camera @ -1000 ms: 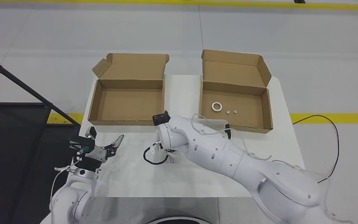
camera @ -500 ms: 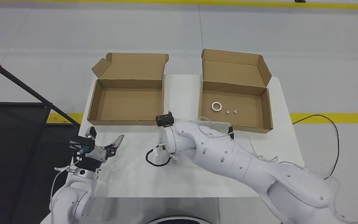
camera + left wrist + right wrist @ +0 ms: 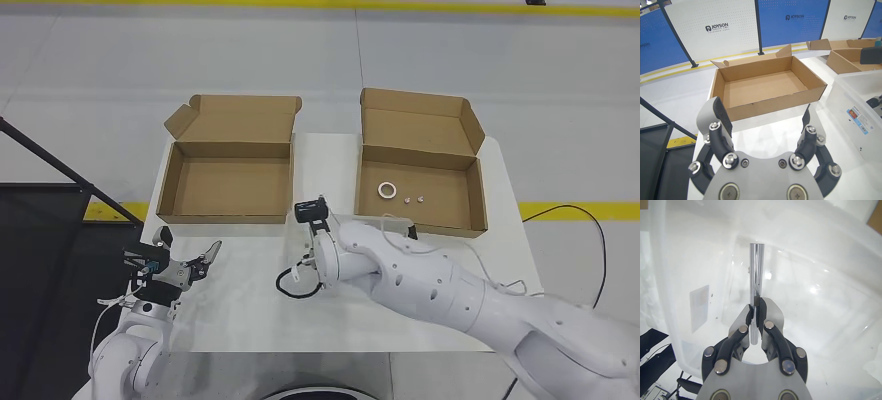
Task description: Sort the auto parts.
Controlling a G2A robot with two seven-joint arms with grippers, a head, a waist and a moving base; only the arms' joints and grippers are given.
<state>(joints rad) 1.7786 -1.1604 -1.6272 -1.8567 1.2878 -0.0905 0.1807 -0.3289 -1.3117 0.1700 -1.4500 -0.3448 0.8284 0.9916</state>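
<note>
My right gripper (image 3: 755,306) is shut on a shiny metal rod (image 3: 756,272), which sticks out beyond the fingertips above the floor of a clear plastic bin (image 3: 810,317). In the top view the right arm's wrist (image 3: 324,256) hangs over the middle of the white table (image 3: 240,300). The left gripper (image 3: 180,266) stands open and holds nothing at the table's front left corner; its own view shows the fingers (image 3: 721,111) spread wide before the left cardboard box (image 3: 762,89).
Two open cardboard boxes stand at the back: the left box (image 3: 228,187) is bare inside, the right box (image 3: 445,208) holds a white ring (image 3: 386,189) and small pale parts (image 3: 413,198). The clear bin (image 3: 853,98) sits mid-table. A black frame (image 3: 50,160) borders the left side.
The right arm's wrist has shifted to the right over the table, towards the right box. The left arm has kept still with its gripper open.
</note>
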